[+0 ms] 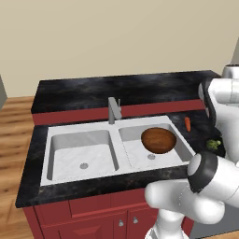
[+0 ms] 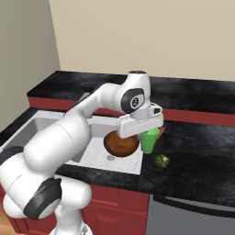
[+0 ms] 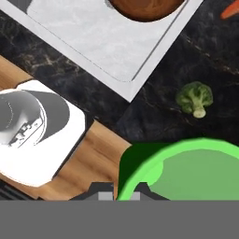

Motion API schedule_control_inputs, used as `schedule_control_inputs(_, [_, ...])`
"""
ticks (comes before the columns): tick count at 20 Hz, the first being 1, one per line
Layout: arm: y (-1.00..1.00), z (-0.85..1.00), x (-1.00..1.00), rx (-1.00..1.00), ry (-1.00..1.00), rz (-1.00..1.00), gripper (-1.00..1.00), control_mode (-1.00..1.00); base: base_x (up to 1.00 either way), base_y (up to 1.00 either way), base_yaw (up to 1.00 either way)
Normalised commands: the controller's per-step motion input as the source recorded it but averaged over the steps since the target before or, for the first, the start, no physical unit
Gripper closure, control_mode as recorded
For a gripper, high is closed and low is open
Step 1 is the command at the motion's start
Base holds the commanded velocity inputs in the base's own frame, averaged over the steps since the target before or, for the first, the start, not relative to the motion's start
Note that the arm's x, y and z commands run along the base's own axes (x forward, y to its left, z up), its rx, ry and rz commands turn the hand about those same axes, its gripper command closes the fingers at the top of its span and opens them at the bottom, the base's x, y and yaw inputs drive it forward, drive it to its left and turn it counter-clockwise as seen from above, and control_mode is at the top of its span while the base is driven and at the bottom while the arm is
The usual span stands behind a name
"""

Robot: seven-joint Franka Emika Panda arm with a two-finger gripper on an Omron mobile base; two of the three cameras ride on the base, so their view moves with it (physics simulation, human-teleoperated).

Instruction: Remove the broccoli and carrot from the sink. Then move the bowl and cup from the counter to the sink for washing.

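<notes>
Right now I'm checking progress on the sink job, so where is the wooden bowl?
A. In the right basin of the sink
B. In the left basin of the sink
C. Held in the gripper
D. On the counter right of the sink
A: the bowl sits in the right basin of the sink, by the drain, while the gripper holds the green cup.

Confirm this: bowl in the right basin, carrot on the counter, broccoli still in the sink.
Not quite. The broccoli lies on the counter beside the sink, as the hand view shows. The bowl is in the right basin and the carrot on the counter.
</notes>
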Motion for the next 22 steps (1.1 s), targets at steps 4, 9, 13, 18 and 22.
schedule_control_inputs(4, [0.43, 0.09, 0.13, 0.00, 0.00, 0.00, 1.00, -1.00, 0.00, 0.00, 0.00])
schedule_control_inputs(9, [0.44, 0.02, 0.17, 0.00, 0.00, 0.00, 1.00, -1.00, 0.00, 0.00, 0.00])
schedule_control_inputs(13, [0.43, 0.00, 0.16, 0.00, 0.00, 0.00, 1.00, -1.00, 0.00, 0.00, 0.00])
schedule_control_inputs(18, [0.38, 0.00, 0.16, 0.00, -0.03, 0.01, 1.00, -1.00, 0.00, 0.00, 0.00])
schedule_control_inputs(22, [0.33, -0.01, 0.13, 0.00, -0.03, 0.03, 1.00, -1.00, 0.00, 0.00, 0.00])
